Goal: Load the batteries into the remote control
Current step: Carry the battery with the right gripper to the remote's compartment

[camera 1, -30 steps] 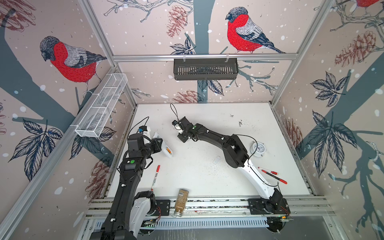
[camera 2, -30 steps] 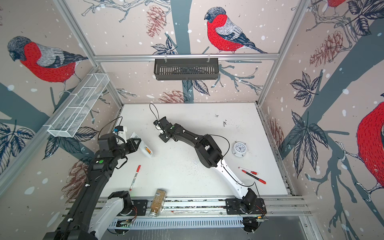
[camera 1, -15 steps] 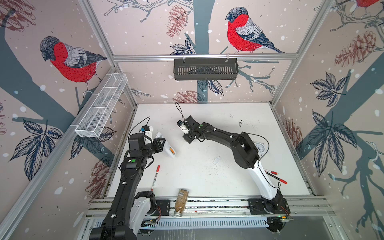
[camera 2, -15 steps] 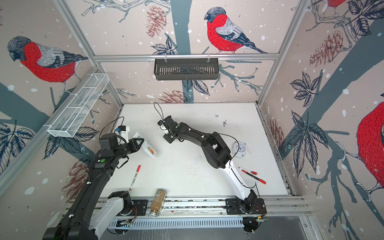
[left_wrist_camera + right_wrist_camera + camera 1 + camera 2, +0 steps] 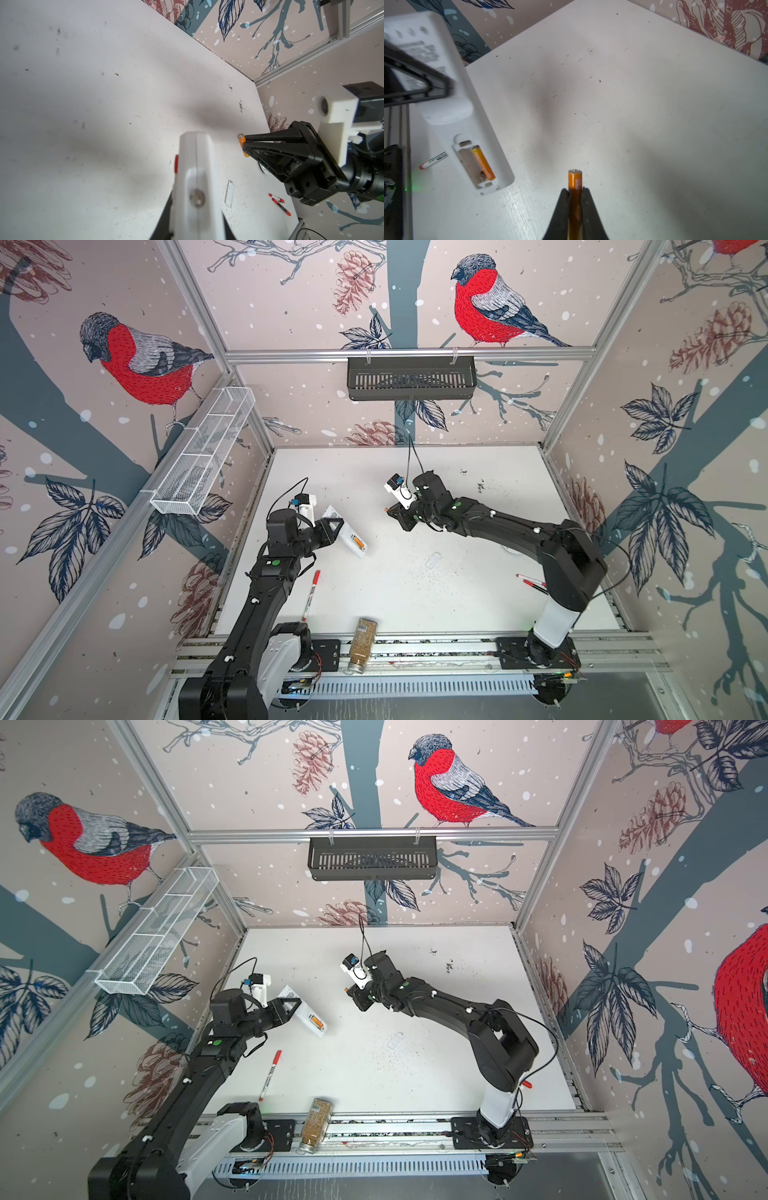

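Right wrist: battery (image 5: 574,179) apart from remote (image 5: 481,124).

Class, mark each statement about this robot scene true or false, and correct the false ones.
1. The right end effector grips an orange battery. True.
2. The remote control lies untouched on the table. False: the left end effector holds it.
3. Both compartment slots are filled. False: one seated battery; the slot beside it is empty.
4. A red-capped pen lies near the left arm. True.
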`<action>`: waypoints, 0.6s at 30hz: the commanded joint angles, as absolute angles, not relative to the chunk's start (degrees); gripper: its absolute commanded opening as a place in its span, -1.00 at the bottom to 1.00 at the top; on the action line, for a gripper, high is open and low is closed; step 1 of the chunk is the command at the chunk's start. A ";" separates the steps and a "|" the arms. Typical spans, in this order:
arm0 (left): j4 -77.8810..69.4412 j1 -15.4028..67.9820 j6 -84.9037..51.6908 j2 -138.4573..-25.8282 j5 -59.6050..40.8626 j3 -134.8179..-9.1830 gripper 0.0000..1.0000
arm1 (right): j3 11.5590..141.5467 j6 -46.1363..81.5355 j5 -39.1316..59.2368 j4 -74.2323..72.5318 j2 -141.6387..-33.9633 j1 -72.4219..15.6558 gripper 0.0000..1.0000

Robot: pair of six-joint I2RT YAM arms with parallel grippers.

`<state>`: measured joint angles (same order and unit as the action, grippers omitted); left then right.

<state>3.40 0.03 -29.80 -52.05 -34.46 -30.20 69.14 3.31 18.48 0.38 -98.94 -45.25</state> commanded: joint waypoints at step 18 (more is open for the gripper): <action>-30.20 0.70 -53.77 -52.13 -50.59 -20.77 -1.00 | 44.90 16.08 29.10 -37.21 -84.58 -51.38 -0.76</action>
<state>-21.39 0.60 -48.97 -52.47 -46.54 -21.41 45.52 14.33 28.42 -28.93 -84.64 -50.70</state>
